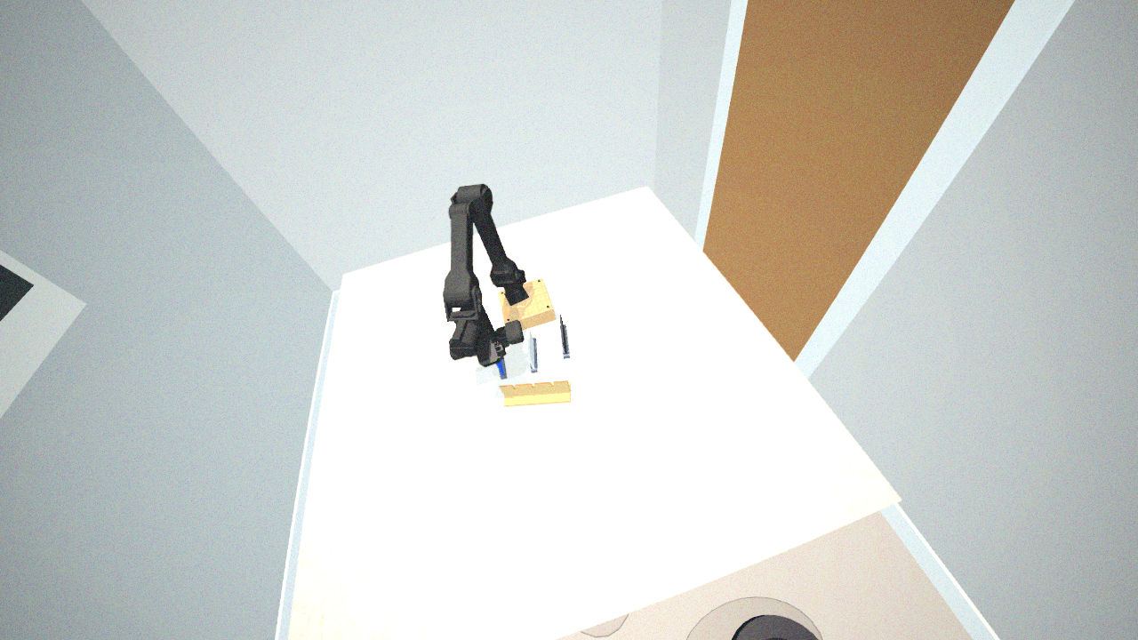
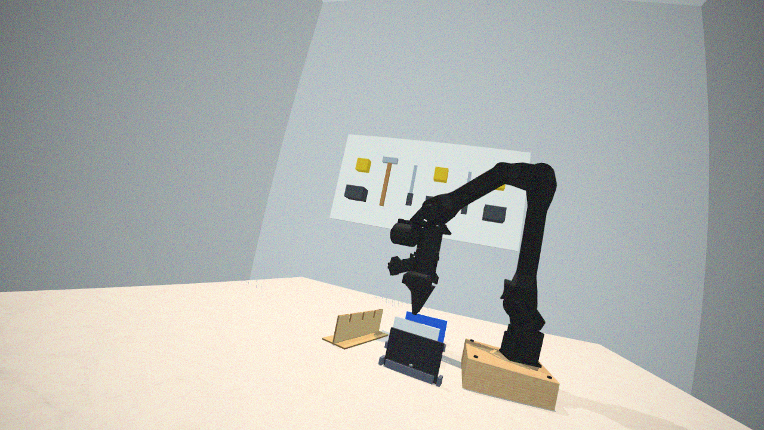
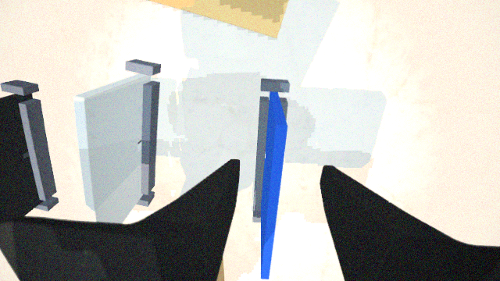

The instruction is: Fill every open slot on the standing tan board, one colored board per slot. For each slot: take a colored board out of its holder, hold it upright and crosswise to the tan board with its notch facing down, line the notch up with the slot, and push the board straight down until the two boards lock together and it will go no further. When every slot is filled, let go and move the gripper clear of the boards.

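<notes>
Far left, tan board [image 1: 537,396] [image 2: 347,328] [image 3: 269,27] stands on its flat foot, slots up, presumably so boards can drop in from above. Three slots seen, none filled.

Middle, three colored boards stand upright in separate holders, one behind another; edge-up storage likely leaves the top edges easy to grab. Nearest: black board [image 1: 563,335] [image 2: 413,350] [image 3: 12,156] in its dark holder [image 2: 411,371]. Next: pale board [image 1: 531,350] [image 2: 413,327] [image 3: 113,144], partly hidden from the near side. Farthest: blue board [image 1: 500,367] [image 2: 435,322] [image 3: 275,168], also in its holder. Notches can't be confirmed from here.

Gripper [image 1: 497,359] [image 2: 415,312] [image 3: 280,171] points down over blue board, partly open, holding nothing. Fingers stand either side of the blue, gap on both sides; looks like a grasp setup, kept narrow probably to stay off pale board. Next should be lower, then close on the faces. Off-center closing could tip or shift blue.

Right: wooden block [image 1: 544,298] [image 2: 507,387] carries the arm, beside the holders, likely for easy reach. Task looks barely started.
</notes>
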Controlling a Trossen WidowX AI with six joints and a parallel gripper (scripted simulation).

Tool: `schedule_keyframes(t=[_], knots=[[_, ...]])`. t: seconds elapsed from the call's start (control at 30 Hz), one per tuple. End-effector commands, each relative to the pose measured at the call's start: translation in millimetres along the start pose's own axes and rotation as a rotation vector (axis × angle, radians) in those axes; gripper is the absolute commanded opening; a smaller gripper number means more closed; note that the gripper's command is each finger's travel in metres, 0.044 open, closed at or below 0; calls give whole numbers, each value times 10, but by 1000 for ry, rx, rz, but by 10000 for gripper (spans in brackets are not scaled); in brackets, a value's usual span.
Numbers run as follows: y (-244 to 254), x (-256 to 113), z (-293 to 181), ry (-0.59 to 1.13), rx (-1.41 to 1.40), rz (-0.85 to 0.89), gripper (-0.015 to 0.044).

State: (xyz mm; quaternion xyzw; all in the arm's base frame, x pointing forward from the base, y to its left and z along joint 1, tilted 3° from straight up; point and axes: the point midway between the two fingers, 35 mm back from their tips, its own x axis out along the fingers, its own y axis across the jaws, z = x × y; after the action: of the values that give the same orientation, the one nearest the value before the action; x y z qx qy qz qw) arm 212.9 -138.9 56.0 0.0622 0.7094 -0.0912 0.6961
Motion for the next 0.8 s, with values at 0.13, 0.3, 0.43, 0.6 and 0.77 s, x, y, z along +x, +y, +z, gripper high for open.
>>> schedule_keyframes(t=[0.13,0.3,0.43,0.6,0.77], knots=[[12,133,-11,8,-5,8,185],[13,205,-12,8,-5,8,185],[13,265,-13,9,-5,8,185],[14,341,-15,9,-5,8,185],[14,417,-15,9,-5,8,185]])
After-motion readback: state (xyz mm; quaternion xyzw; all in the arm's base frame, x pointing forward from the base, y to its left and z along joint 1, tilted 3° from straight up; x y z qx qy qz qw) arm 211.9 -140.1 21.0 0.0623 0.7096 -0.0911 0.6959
